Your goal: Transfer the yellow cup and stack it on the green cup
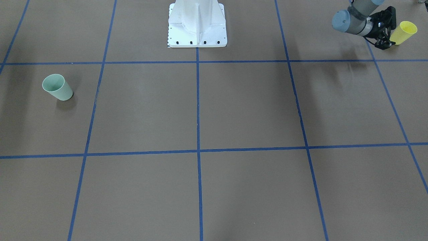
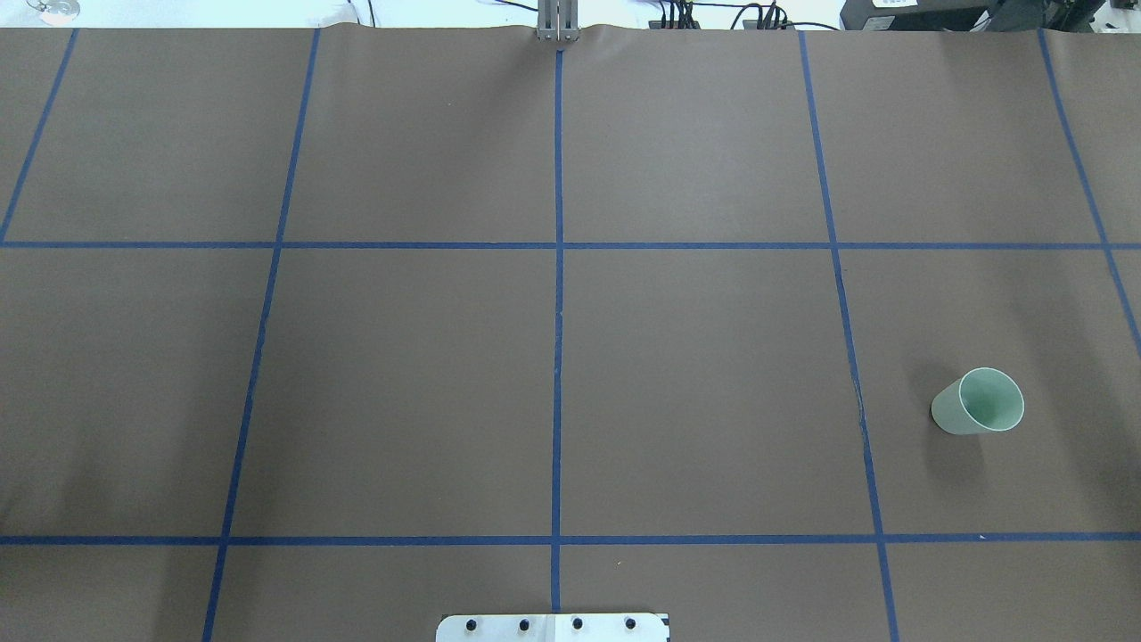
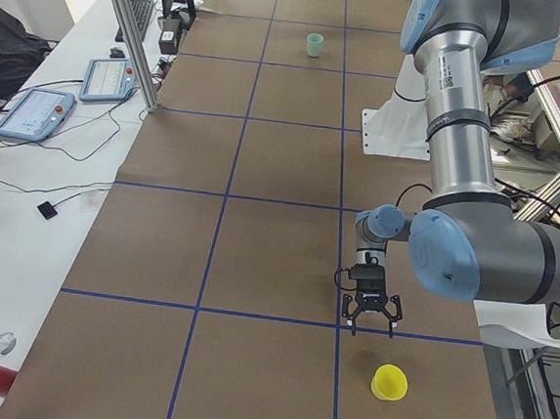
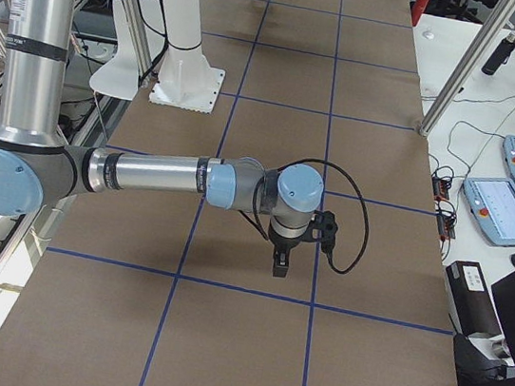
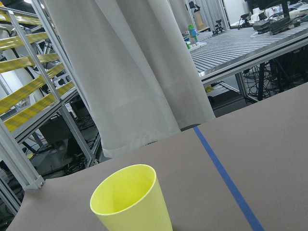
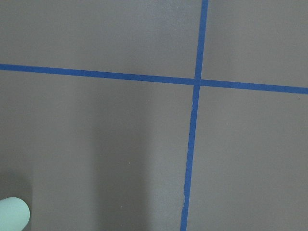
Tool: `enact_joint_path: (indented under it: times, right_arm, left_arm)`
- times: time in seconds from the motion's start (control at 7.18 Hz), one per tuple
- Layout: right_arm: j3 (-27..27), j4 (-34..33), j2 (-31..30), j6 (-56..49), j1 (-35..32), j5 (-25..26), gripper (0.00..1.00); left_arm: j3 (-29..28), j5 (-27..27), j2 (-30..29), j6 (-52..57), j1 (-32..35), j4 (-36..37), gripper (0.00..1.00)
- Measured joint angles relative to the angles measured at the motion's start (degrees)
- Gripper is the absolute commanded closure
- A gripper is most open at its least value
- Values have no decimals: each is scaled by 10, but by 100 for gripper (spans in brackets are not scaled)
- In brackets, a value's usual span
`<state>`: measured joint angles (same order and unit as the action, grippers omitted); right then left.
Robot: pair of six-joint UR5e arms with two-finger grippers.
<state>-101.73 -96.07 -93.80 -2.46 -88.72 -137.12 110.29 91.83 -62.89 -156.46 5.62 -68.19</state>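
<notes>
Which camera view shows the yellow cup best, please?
Left wrist-mounted: the yellow cup is close, upright, its rim clear. Front-facing and exterior left show it small, near the left gripper; the others miss it.

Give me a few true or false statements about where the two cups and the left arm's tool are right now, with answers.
1. The yellow cup stands upright on the table. True.
2. The left tool grips the yellow cup. False: it is open and clear of the cup, which stands on the table.
3. The green cup stands mouth up. True.
4. The cups are stacked. False: they stand apart at opposite ends of the table.
</notes>
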Motion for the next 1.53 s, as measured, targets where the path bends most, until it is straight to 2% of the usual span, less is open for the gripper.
enact_joint_path:
  times: [0.42, 1.11, 1.53]
  right_arm:
    - [-2, 0, 2, 1, 0, 0, 0]
    - [-7, 0, 3, 0, 0, 0, 0]
    - [-6, 0, 3, 0, 0, 1, 0]
  left_arm:
    - [-64, 27, -27, -46, -2, 0, 0]
    - [-111, 94, -31, -111, -20, 0, 0]
    - [-125, 102, -24, -104, -23, -2, 0]
